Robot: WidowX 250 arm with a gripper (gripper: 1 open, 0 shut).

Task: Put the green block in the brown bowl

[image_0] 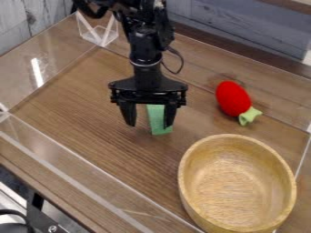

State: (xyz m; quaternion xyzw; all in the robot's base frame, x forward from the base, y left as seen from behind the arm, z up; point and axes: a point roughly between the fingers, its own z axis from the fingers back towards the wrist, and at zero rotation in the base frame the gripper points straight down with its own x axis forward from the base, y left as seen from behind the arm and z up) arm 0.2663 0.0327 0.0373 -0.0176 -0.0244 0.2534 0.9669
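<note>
The green block (157,120) lies on the wooden table, a short light-green bar seen end-on. My gripper (148,116) points straight down over it and is open, with one black finger on each side of the block. The block sits nearer the right finger, and I cannot tell whether either finger touches it. The brown bowl (186,176) stands empty at the front right, a little way from the block.
A red strawberry toy (232,97) with a green stem lies right of the gripper, behind the bowl. Clear plastic walls (73,150) fence the table at the left and front. A clear plastic stand (97,35) sits at the back left.
</note>
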